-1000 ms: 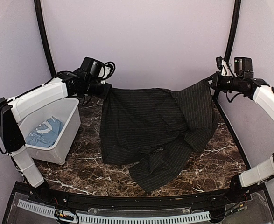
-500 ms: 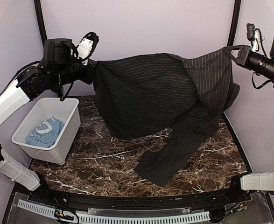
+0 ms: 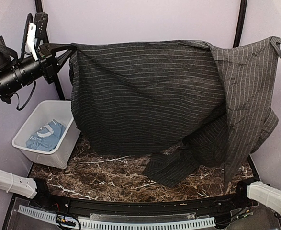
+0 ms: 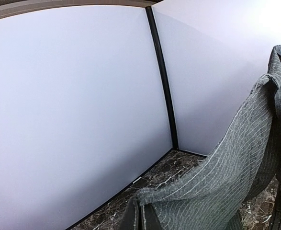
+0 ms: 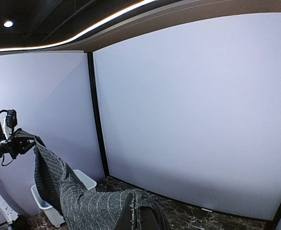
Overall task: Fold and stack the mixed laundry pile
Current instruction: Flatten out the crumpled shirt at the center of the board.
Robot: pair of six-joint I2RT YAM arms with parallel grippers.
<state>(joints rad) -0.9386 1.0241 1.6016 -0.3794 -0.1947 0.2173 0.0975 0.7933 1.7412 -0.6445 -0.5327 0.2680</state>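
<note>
The black pinstriped shirt point(image 3: 145, 96) hangs spread like a curtain high above the marble table point(image 3: 111, 172), stretched between both grippers. My left gripper point(image 3: 71, 47) is shut on its upper left corner, my right gripper point(image 3: 274, 40) shut on its upper right corner at the frame's edge. The shirt's lower end and a sleeve point(image 3: 171, 167) rest on the table. In the left wrist view the shut jaws point(image 4: 141, 218) pinch the cloth point(image 4: 226, 177). The right wrist view shows the same point(image 5: 136, 215), with cloth point(image 5: 83, 206) trailing left. The light blue T-shirt point(image 3: 45, 135) lies in the bin.
A white plastic bin point(image 3: 69, 136) stands at the table's left side, below my left arm. Pale walls with black corner posts point(image 3: 240, 21) close in the back and sides. A black rail point(image 3: 130, 206) runs along the near edge.
Both arms have risen and spread apart, lifting the pinstriped shirt from a low drape over the table into a tall hanging sheet. Only its lower end and a sleeve now touch the table.
</note>
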